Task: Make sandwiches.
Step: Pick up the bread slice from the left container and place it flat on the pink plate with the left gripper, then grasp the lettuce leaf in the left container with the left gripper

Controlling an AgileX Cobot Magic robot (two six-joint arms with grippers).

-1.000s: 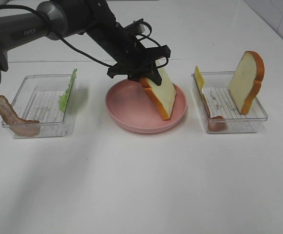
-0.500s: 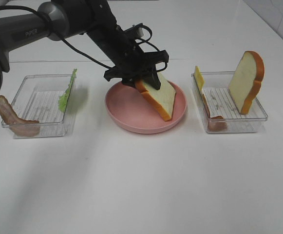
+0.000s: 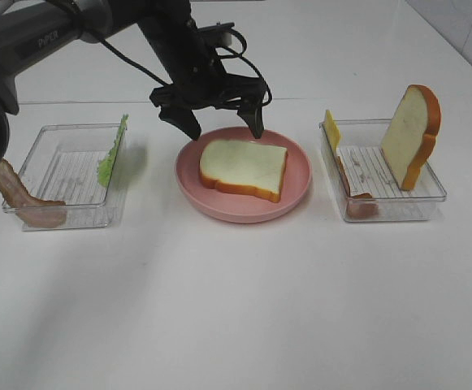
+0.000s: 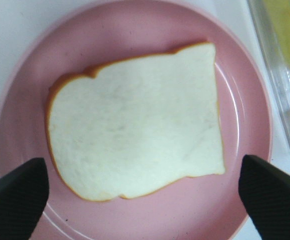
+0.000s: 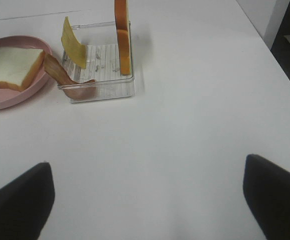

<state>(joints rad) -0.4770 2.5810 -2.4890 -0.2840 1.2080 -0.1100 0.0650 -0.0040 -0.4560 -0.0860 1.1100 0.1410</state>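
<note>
A white bread slice (image 3: 244, 167) with orange-brown crust lies flat on the pink plate (image 3: 299, 188); it fills the left wrist view (image 4: 135, 145). My left gripper (image 3: 226, 127) is open just above the plate's far side, fingers straddling the slice and not touching it. A second bread slice (image 3: 412, 134) stands upright in the right tray, with yellow cheese (image 3: 331, 128) and a bacon strip (image 3: 357, 203). Lettuce (image 3: 114, 153) leans in the left tray, and another bacon strip (image 3: 20, 195) hangs over its left edge. My right gripper (image 5: 147, 200) is open over bare table.
Two clear plastic trays flank the plate, the left tray (image 3: 65, 180) and the right tray (image 3: 382, 175). The right wrist view shows the right tray (image 5: 100, 70) and the plate's edge (image 5: 15, 97) beyond its gripper. White table lies in front.
My left gripper let go of the bread slice, which dropped from tilted to flat on the plate. The gripper opened and rose slightly and moved to the left.
</note>
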